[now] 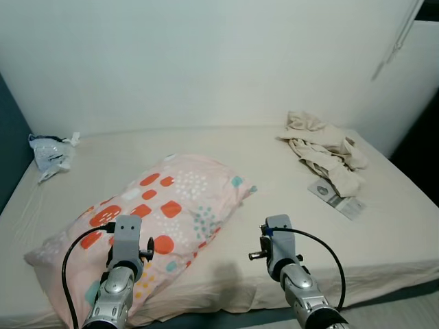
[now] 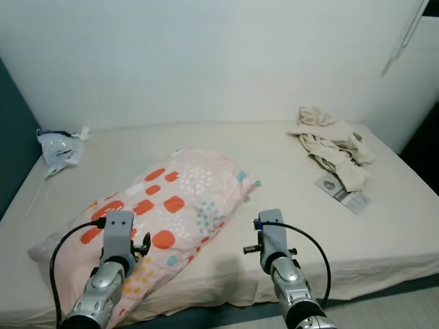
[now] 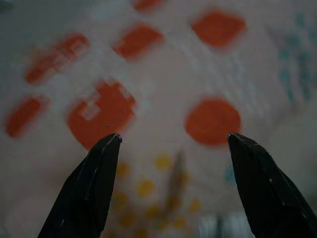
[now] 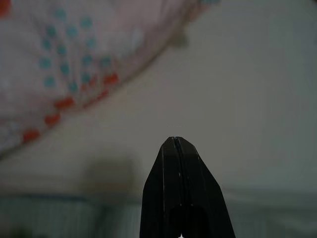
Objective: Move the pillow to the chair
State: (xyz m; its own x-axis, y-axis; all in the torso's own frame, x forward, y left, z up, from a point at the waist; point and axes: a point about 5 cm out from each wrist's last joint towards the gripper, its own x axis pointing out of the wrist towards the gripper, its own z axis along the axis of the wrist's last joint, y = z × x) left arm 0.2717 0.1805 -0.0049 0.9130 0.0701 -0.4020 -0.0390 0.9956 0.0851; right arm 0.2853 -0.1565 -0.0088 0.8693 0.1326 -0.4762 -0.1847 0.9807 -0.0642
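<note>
A pink pillow [image 1: 171,202] with orange patches and teal dots lies slantwise on the beige bed [image 1: 274,178], its near end at the front left edge. My left arm [image 1: 122,264] reaches over that near end. In the left wrist view the left gripper [image 3: 173,136] is open, and its black fingertips [image 3: 106,148] hover just above the pillow cover. My right arm [image 1: 291,267] is over bare sheet to the right of the pillow. The right gripper [image 4: 176,141] is shut on nothing, with the pillow's edge [image 4: 64,79] a short way ahead of it.
Crumpled beige clothes [image 1: 322,147] lie at the back right of the bed, with a printed leaflet [image 1: 336,197] just in front of them. A plastic bag [image 1: 51,152] sits at the back left. A white wall [image 1: 206,62] stands behind the bed.
</note>
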